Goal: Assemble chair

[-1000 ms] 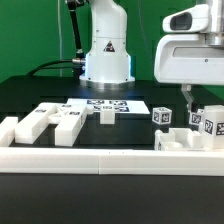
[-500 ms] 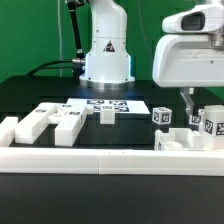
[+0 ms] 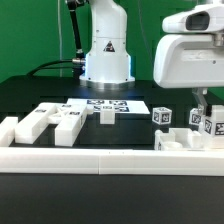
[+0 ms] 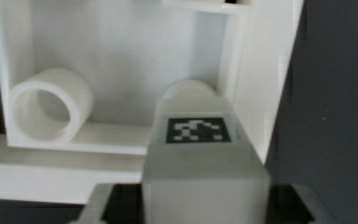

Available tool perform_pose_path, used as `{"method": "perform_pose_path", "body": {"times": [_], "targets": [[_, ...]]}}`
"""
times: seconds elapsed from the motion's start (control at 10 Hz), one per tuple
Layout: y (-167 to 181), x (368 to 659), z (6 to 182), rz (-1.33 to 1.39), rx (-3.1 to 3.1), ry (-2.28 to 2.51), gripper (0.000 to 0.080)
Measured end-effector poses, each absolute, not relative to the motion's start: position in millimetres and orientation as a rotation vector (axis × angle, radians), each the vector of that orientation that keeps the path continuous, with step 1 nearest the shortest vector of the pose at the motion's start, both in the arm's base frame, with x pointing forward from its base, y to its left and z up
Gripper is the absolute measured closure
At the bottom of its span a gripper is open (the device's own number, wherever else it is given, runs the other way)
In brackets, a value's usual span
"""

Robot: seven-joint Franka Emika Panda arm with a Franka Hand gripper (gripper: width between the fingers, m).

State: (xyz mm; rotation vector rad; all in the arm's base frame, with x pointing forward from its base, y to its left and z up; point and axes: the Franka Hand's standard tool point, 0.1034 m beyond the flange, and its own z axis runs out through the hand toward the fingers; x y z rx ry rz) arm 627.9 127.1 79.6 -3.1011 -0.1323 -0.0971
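The chair lies in loose white tagged pieces. My gripper [image 3: 200, 104] hangs low at the exterior view's right, over a group of tagged blocks [image 3: 196, 121] and a low open piece [image 3: 176, 141]. In the wrist view my gripper [image 4: 199, 196] is shut on a white chair bar [image 4: 197, 140] with a square tag on its face; a dark finger [image 4: 115, 204] shows on either side of it. Beyond the bar lies a white frame-like piece [image 4: 105, 40] with a round ring part [image 4: 48, 105] inside it. More chair pieces [image 3: 62, 121] lie at the exterior view's left.
The marker board [image 3: 106, 104] lies flat in front of the robot base [image 3: 106, 55]. A low white border rail [image 3: 100, 157] runs along the front of the table. A small white block [image 3: 107, 115] sits by the marker board.
My gripper's fingers have stayed at the same place and height, over the tagged blocks. The loose pieces at the left have not moved.
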Motion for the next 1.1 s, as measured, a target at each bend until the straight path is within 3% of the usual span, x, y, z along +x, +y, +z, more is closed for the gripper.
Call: {"method": "perform_pose_path", "body": {"times": [0.4,1.1], "targets": [[126.5,627.9,79.5,-0.088,-3.086,0.216,0.0513],[125.1,626.9,78.5,-0.028,-2.729,1.317,0.0511]]}}
